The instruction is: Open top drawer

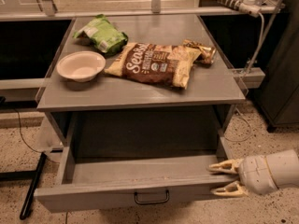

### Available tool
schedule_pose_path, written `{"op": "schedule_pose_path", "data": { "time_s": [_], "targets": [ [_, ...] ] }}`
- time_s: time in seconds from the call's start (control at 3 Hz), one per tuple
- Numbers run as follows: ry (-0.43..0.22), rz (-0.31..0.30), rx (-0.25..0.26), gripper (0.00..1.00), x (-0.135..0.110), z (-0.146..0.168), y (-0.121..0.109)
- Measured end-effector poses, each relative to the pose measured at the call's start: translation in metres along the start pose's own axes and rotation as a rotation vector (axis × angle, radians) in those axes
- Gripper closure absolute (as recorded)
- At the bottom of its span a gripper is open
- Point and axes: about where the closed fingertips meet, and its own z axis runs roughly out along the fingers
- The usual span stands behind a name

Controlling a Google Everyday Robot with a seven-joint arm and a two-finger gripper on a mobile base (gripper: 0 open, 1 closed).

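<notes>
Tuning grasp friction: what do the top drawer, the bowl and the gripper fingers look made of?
Top drawer: flat grey panels, matte, no grain; painted metal or laminate, can't tell which. Bowl: cream, smooth, soft sheen; looks like ceramic or plastic. Gripper, open at the drawer's right front corner: fingers pale yellowish, probably moulded plastic or rubber.

- This looks like a lab or workshop: speckled hard floor [264, 125], and a loose cable [256, 43] hanging at the right.
- A plain grey cabinet [140, 91] holds 1 bowl [81, 65] and snack bags [154, 63], like test props.
- A robot gripper [211, 180], fingers apart, is at the right front corner of the top drawer [93, 197].
</notes>
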Motion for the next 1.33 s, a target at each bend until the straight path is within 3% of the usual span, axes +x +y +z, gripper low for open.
{"op": "schedule_pose_path", "data": {
  "time_s": [0.33, 0.67, 1.0, 1.33],
  "targets": [
    [0.000, 0.000, 0.000, 0.82, -0.002, -0.002, -0.001],
    [0.003, -0.003, 0.001, 1.00, -0.002, -0.004, 0.005],
    [0.003, -0.003, 0.001, 1.00, -0.002, -0.004, 0.006],
    [0.004, -0.005, 0.002, 0.82, -0.002, -0.006, 0.017]
  ]
}}
